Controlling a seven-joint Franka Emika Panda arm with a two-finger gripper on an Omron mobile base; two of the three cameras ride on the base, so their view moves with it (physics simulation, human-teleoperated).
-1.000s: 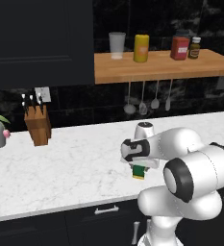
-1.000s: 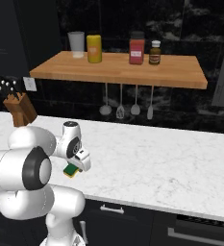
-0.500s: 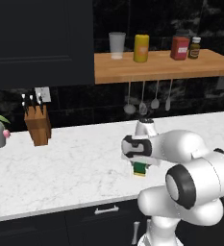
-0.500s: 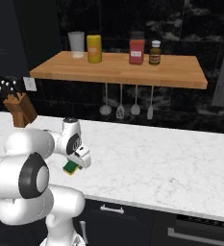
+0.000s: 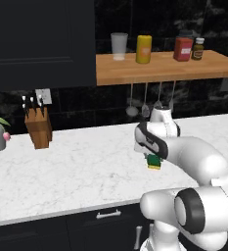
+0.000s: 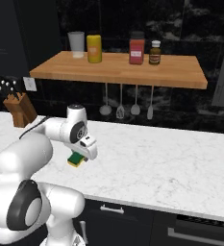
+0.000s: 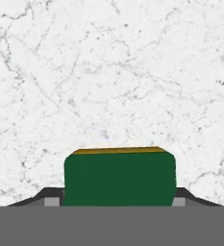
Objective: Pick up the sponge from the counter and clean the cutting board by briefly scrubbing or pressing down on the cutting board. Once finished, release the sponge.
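Green over yellow, the sponge (image 7: 119, 177) sits clamped between the two fingers of the gripper (image 5: 153, 158), one dark fingertip (image 7: 48, 197) showing at each side of it in the hand view. It seems held just above the counter (image 5: 86, 166), out in front of the hanging utensils (image 6: 127, 109) and well away from the knife block (image 5: 38, 128) at the far end, though whether it has fully left the marble is hard to tell from the base views.

The step in hand, as I judge it, is carrying the sponge to the cutting board. No board can be made out near the gripper; a small dark sliver at the counter's edge in the right base view may be part of it, but that is too little to say. To do the carry well, keep the grip firm and level, lift enough that the sponge does not drag on the marble, and travel slowly so the soft block does not squirm loose.

The sponge is a small rounded block, its dark green scouring layer facing the hand camera with only a thin yellow strip showing along the far edge.
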